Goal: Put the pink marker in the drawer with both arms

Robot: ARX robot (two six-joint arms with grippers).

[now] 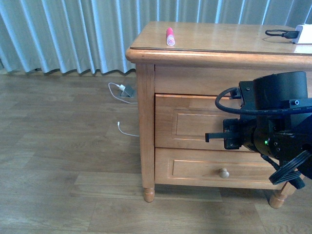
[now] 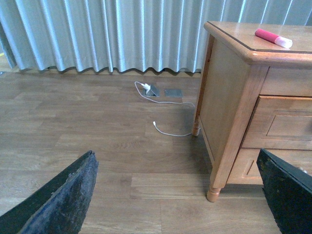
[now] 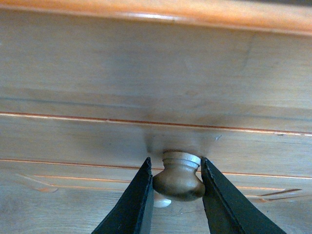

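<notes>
The right gripper (image 3: pixel 175 165) seems clamped on the knob (image 3: pixel 178 179) of the closed drawer (image 1: pixel 187 122). The pink marker (image 1: pixel 170 36) lies well above it, untouched, and the left gripper (image 2: pixel 175 195) gapes empty.

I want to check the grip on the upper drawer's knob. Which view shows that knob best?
Right wrist view: the knob sits close-up inside the right gripper. In the front view the right arm hides it; the left wrist view misses it.

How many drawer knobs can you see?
2. One knob sits in the right gripper on the upper drawer; the other knob is on the lower drawer. More may be hidden.
</notes>
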